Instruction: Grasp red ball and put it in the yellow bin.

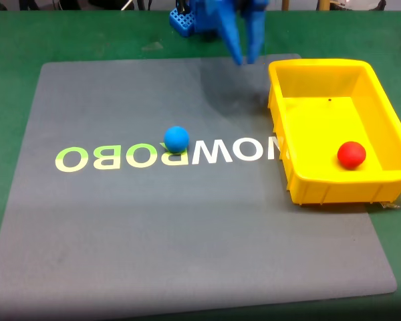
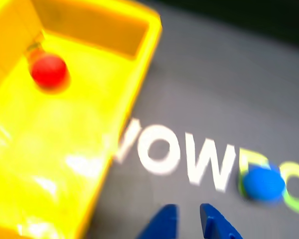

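The red ball (image 1: 351, 154) already lies inside the yellow bin (image 1: 278, 137), near its front wall. The gripper (image 1: 245, 59), empty, hangs at the far edge, fingers seemingly slightly apart; a careless sweep could knock the blue ball (image 1: 176, 138).

The wrist view is blurred. The red ball (image 2: 49, 70) lies inside the yellow bin (image 2: 147, 55), near its far corner at upper left. To the right, on the grey mat (image 2: 224, 84), the blue ball (image 2: 262, 183) covers part of the printed lettering (image 2: 179, 158). The gripper (image 2: 188, 214) enters from the bottom edge, its blue fingertips (image 2: 165, 215) slightly apart with nothing between them.
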Robot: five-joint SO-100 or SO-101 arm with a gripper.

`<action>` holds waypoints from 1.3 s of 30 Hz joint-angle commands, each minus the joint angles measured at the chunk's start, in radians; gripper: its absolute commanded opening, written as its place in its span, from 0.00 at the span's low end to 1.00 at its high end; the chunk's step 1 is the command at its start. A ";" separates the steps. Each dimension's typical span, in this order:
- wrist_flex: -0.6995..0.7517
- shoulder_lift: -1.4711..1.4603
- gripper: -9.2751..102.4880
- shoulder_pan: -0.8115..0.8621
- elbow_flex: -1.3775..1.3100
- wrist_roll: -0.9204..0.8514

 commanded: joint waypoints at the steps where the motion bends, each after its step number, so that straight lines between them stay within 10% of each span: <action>1: 0.043 0.241 0.08 0.049 0.187 -0.035; 18: 0.675 0.911 0.08 0.173 0.609 -0.094; 39: 0.796 0.911 0.08 0.207 0.623 -0.071</action>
